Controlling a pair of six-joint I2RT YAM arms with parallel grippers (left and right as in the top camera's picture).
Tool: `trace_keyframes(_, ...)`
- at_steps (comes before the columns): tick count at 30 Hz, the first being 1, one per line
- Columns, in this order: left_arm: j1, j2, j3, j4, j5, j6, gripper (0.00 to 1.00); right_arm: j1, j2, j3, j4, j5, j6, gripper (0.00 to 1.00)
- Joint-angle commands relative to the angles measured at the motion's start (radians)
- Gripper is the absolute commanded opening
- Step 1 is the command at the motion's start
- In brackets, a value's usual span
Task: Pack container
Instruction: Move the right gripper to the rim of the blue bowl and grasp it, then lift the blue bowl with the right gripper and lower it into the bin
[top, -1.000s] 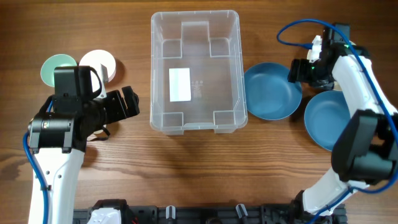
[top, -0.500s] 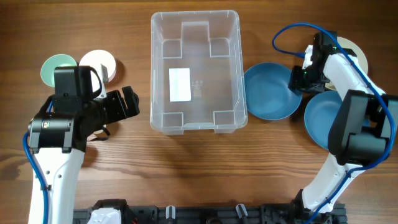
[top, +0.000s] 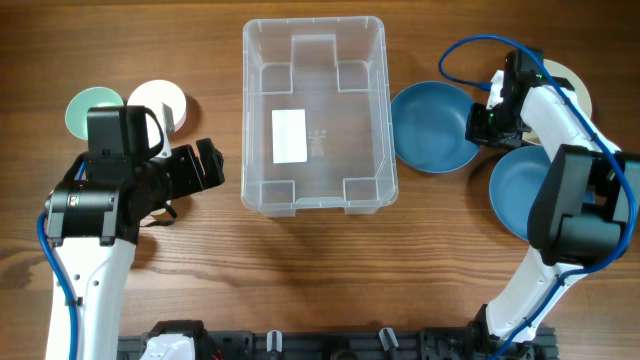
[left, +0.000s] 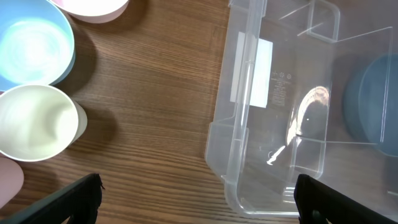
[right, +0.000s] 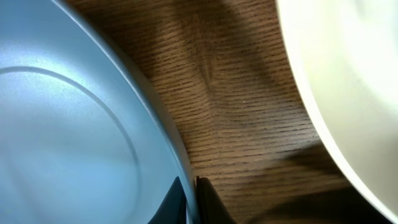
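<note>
Shifted toward the far end of the container since the earlier frame, the blue bowl sits just right of it, rim pinched by the right tool, so loading is judged begun; the left tool hangs spread left of the container, which stands empty on the worktop.

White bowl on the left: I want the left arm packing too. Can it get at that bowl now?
Probably yes: the white bowl sits uncovered close by the open left gripper, nothing between them.

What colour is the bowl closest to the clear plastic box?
The bowl is plain dusty blue, no pattern; the overhead view shows it best.
</note>
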Motion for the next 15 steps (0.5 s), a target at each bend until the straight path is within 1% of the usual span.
trace_keyframes(1,0.002,0.005,0.022,0.0,0.016,-0.013,1.0,0.002,0.006,0.006,0.007,0.03,0.001,0.04)
trace_keyframes(3,0.002,0.005,0.022,0.0,0.016,-0.013,1.0,0.002,-0.011,0.01,-0.002,0.03,0.01,0.04)
trace_keyframes(4,0.002,0.005,0.022,0.0,0.016,-0.013,1.0,0.002,-0.04,0.021,-0.012,0.03,0.032,0.04)
trace_keyframes(7,0.002,0.005,0.022,0.0,0.016,-0.013,1.0,0.002,-0.122,0.049,-0.013,0.027,0.034,0.04)
trace_keyframes(15,0.002,0.005,0.022,0.0,0.016,-0.013,1.0,0.007,-0.441,0.095,0.023,0.024,0.067,0.04)
